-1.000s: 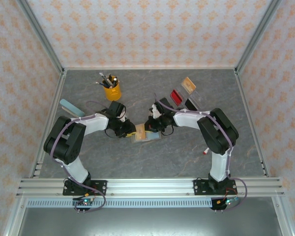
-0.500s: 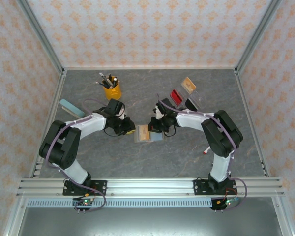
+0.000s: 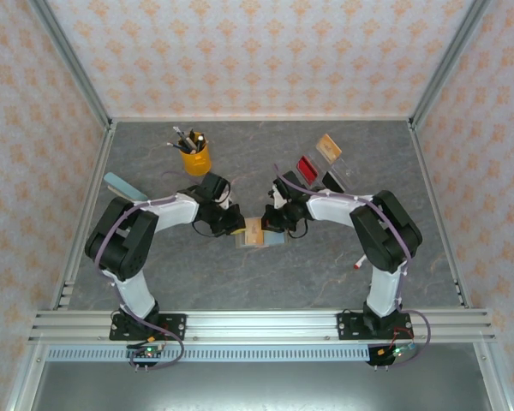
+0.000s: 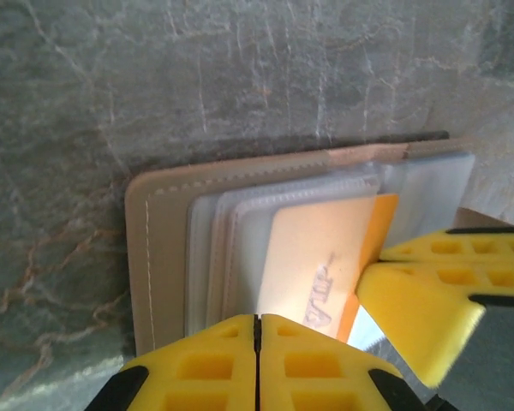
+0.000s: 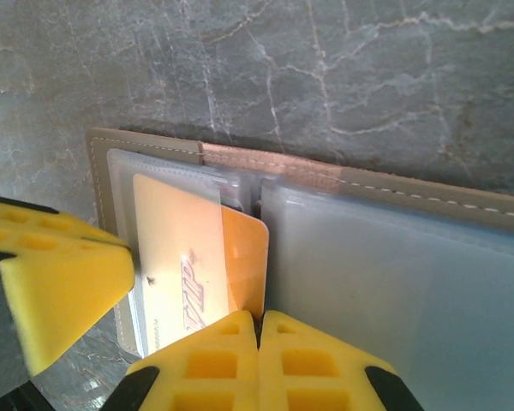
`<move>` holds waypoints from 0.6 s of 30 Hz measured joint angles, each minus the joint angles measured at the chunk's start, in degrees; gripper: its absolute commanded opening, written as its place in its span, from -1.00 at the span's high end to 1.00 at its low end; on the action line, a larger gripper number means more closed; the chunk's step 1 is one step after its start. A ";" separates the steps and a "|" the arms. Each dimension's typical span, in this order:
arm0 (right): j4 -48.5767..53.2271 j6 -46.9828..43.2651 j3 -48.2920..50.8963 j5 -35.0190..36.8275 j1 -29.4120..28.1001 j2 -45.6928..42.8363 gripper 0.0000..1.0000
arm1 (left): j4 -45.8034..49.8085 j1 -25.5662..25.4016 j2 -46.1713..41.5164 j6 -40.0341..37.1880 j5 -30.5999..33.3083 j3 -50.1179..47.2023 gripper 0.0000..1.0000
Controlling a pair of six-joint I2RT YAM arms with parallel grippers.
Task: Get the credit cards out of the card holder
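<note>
- Job in hand, I think: sliding the tan-orange card [image 4: 317,257] out of its see-through pocket.
- The left gripper [image 4: 257,318] is squeezed tight, with its tips right at the near edge of that card. It may be pressing on the card, but I cannot tell if it really pinches it.
- The right gripper [image 5: 259,315] is squeezed tight too. Its tips sit by the fold of the card holder [image 3: 259,234], and I see nothing between them.
- To do this well, the right gripper should press the holder flat so it cannot slide.
- The left one should move the card slowly and straight along the pocket, toward the fold where the orange end pokes out. A twist or a lift could jam it, or drag the whole holder along.
- The card holder lies open and flat in the middle of the grey surface [image 3: 325,274], between the two grippers.
- It has a tan-grey edge with neat stitches, and pale, cloudy pockets stacked inside.
- The card is pale on top with some letters and has an orange strip at one end.
- A red card [image 3: 306,165], a black card [image 3: 332,181] and a tan card [image 3: 328,146] lie at the far right, well apart from the holder.
</note>
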State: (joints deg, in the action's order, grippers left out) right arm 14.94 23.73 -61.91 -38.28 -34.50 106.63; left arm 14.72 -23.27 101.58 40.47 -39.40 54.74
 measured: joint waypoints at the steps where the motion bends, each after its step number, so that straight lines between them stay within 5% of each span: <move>1: 0.09 -0.02 0.00 0.04 0.15 0.00 1.00 | 0.15 0.00 0.17 -0.02 0.09 0.22 0.85; 7: 0.13 0.02 0.02 0.00 1.36 0.00 0.98 | 0.46 0.00 0.26 -0.04 0.83 0.42 0.86; 12: -1.11 1.31 0.39 -1.01 1.44 0.13 0.45 | 0.42 0.00 0.48 -0.04 0.81 0.42 0.87; 18: -2.86 2.19 0.46 -3.21 1.46 0.96 0.38 | 0.44 0.00 0.72 -0.09 0.81 0.63 0.88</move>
State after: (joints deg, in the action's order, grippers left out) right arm 12.08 25.91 -61.45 -41.50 -33.04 107.59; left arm 15.16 -23.27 102.30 40.38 -38.59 55.37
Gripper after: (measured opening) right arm 0.312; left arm 0.062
